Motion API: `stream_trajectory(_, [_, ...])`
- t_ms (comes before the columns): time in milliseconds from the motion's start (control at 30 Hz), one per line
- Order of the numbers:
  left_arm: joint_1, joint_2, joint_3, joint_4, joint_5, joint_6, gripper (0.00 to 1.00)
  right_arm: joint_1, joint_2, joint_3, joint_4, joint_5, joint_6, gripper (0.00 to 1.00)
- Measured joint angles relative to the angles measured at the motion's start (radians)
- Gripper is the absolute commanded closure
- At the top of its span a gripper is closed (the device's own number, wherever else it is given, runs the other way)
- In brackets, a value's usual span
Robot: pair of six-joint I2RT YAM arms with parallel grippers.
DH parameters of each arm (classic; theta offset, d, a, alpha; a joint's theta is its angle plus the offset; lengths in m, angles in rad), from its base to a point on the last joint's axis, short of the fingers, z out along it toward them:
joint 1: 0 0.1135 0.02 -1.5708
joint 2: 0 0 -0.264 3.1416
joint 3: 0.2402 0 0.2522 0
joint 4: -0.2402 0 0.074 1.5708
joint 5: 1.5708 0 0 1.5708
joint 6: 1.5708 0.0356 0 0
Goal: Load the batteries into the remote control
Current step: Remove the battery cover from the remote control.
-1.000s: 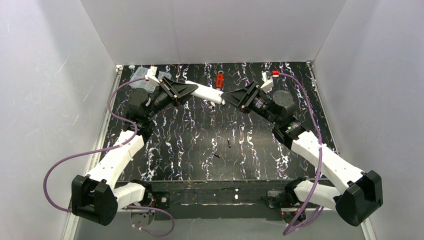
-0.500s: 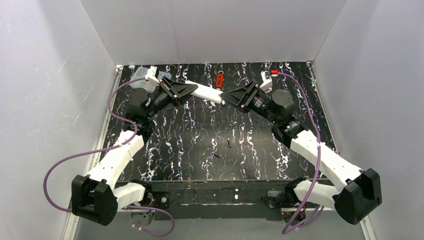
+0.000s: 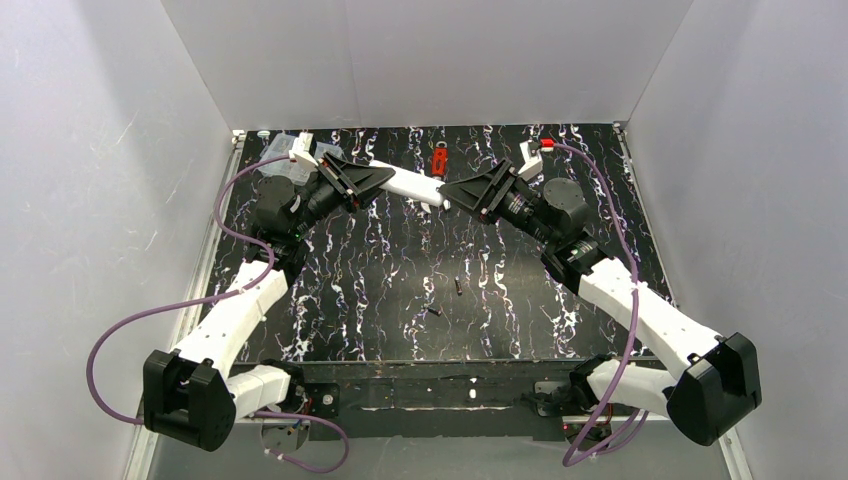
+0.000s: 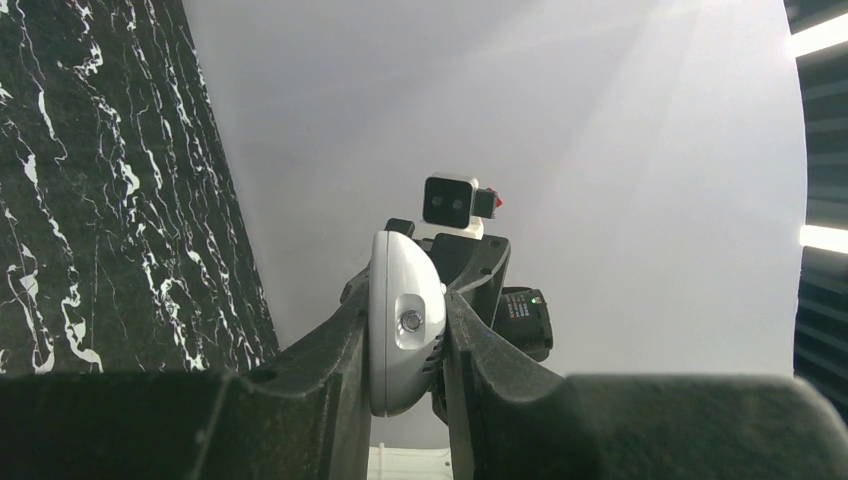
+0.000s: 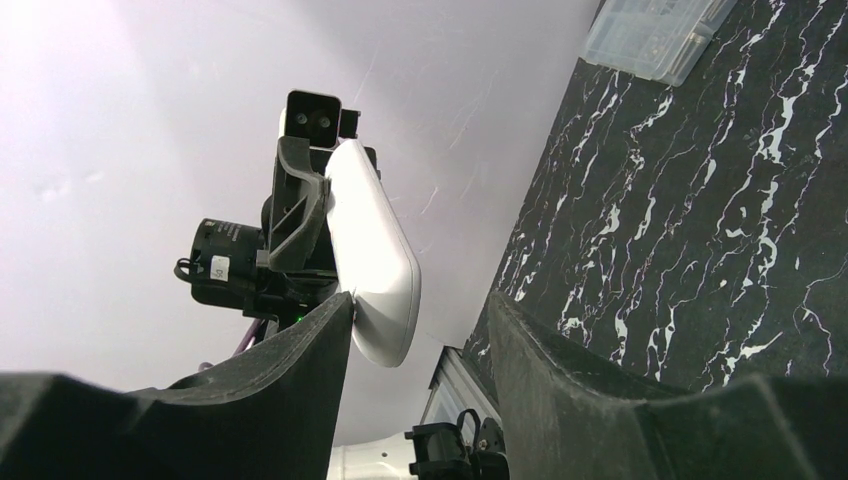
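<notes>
Left gripper [image 3: 384, 178] pinches remote control [image 3: 412, 186] in air, long axis pointing at right gripper [image 3: 447, 193] — its fingers spread, free end between them, not clamped. Batteries [image 3: 457, 286] on table [image 3: 350, 280] — well apart from both.

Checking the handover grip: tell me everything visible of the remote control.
The remote control is a slim white glossy-plastic handset with rounded ends and a small round lens in one end face. It hangs above the far side of the table, roughly level. The left tool is clamped on it; the right tool is open around its free end, contact unclear.
</notes>
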Motion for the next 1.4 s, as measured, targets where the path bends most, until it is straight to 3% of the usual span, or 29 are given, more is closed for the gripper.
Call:
stream_trajectory(433, [0.000,0.000,0.000,0.005,0.000,-0.003,1.00,-0.001,0.002,0.000,0.032,-0.009,0.000,0.35])
stream_trajectory(1400, [-0.001,0.002,0.000,-0.002,0.001,0.006,1.00,-0.001,-0.041,-0.035,0.021,0.008,-0.005,0.36])
